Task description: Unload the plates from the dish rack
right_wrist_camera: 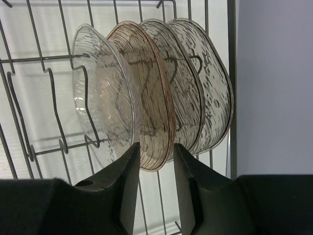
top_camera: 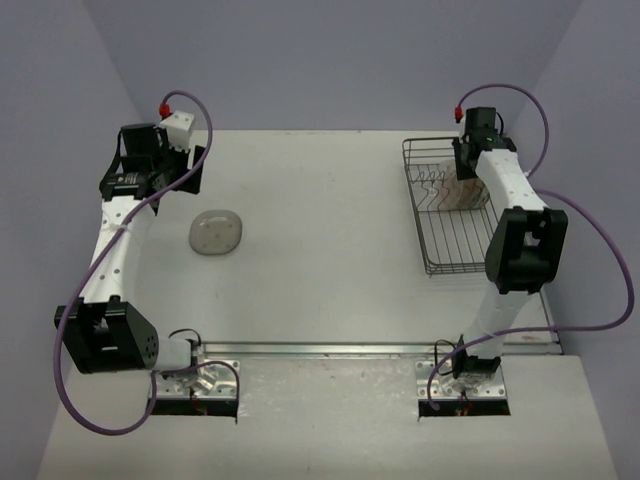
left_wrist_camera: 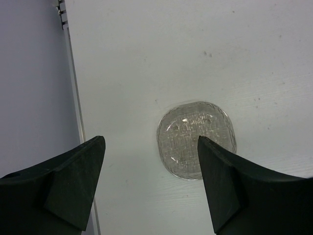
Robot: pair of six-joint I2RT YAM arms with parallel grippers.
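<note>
White table (top_camera: 330, 270), lilac walls (top_camera: 330, 60), metal rail (top_camera: 340, 349).

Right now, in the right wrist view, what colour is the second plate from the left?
The plate is pinkish-brown, clearest in the right wrist view.

4 glossy, ripple-textured translucent plates (right_wrist_camera: 146, 93) in a dark metal wire rack (right_wrist_camera: 29, 59) — the table (top_camera: 330, 260) matt white.

Left gripper (left_wrist_camera: 150, 143) wide, right gripper (right_wrist_camera: 156, 148) narrow.
</note>
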